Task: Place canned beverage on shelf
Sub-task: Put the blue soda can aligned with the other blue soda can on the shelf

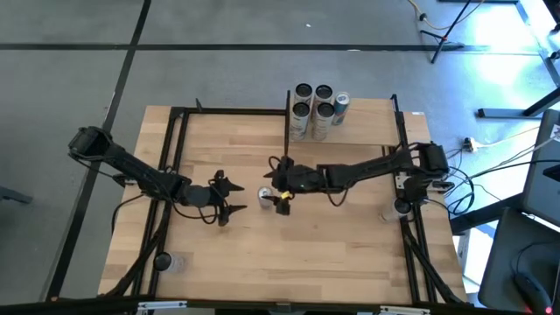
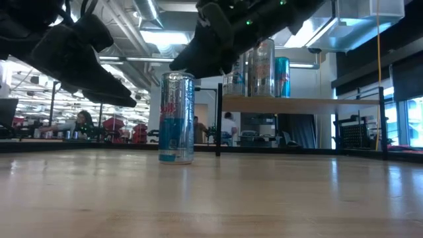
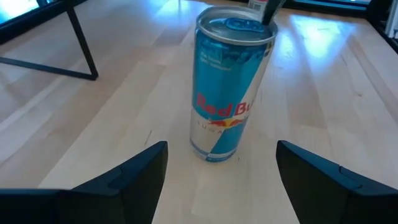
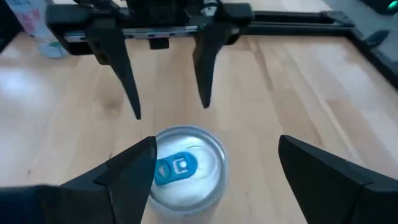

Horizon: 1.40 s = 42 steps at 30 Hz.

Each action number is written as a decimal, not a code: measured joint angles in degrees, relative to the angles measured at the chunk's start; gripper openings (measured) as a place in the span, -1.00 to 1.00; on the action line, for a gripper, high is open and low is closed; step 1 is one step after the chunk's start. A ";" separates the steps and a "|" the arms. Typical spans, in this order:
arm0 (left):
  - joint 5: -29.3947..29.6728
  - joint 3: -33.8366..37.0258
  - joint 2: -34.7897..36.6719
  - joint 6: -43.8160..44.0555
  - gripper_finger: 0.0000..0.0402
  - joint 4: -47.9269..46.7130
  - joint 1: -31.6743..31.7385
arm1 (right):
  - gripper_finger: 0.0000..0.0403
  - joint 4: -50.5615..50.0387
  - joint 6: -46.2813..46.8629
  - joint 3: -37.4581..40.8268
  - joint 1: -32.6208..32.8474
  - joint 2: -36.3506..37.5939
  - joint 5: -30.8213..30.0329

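Approach stage, before any grasp. The can (image 1: 265, 196), a slim blue-and-silver cylinder with a blue pull tab, stands upright on the table (image 1: 350, 254), just below the open right claw (image 4: 211, 168) and directly ahead of the open left claw (image 3: 221, 168). Next, one claw must close on its body and carry it to the shelf (image 2: 297, 104), where other cans stand.

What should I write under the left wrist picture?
Open left pincer faces an upright blue-and-silver drink can on the pale wooden tabletop.
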<state>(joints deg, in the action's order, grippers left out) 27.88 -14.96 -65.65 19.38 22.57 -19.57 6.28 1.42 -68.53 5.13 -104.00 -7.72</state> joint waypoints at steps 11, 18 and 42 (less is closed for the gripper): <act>-0.33 0.00 0.00 -0.02 0.42 0.07 -0.11 | 0.60 0.66 1.30 -0.26 0.11 -1.19 2.86; -0.29 0.00 0.00 -0.04 0.42 0.07 -0.11 | 0.60 1.29 1.34 -0.25 0.08 -3.37 2.83; -0.28 -0.04 0.00 0.00 0.42 -0.37 -0.11 | -0.02 -10.32 -10.85 -0.16 0.11 6.40 5.86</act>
<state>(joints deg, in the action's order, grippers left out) 27.59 -15.00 -65.65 19.38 22.20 -19.68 -4.03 -9.43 -68.69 5.23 -97.60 -1.86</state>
